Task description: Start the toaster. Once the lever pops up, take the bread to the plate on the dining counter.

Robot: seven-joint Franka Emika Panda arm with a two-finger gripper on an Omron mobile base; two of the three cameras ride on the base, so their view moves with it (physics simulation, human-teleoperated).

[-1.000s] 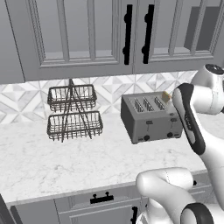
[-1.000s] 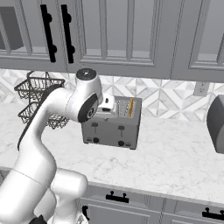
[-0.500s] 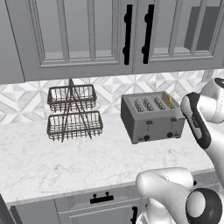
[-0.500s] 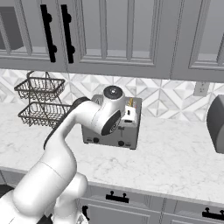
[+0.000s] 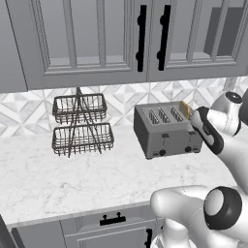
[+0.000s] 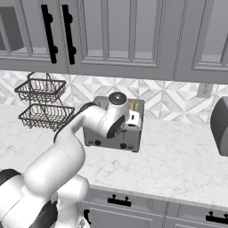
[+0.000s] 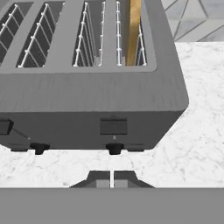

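Note:
The grey four-slot toaster (image 5: 164, 131) stands on the wall counter against the tiled backsplash. The bread (image 7: 133, 30), a tan slice, stands in its rightmost slot (image 5: 184, 107) (image 6: 132, 105). In the hand view my gripper (image 7: 112, 179) is shut with nothing between its fingers. It hovers just in front of the toaster's right front face, below a dark lever (image 7: 113, 126) and a black knob (image 7: 114, 148). My arm covers much of the toaster (image 6: 133, 138) in the right base view. The plate and the dining counter are out of view.
A two-tier wire basket rack (image 5: 81, 126) (image 6: 42, 104) stands to the left of the toaster. Grey wall cabinets with dark handles (image 5: 152, 36) hang above. A dark appliance (image 6: 220, 127) sits at the far right of the marble counter (image 5: 72, 179).
The gripper has gone from open to shut. The hand has swung down from beside the toaster's top to in front of its right front face.

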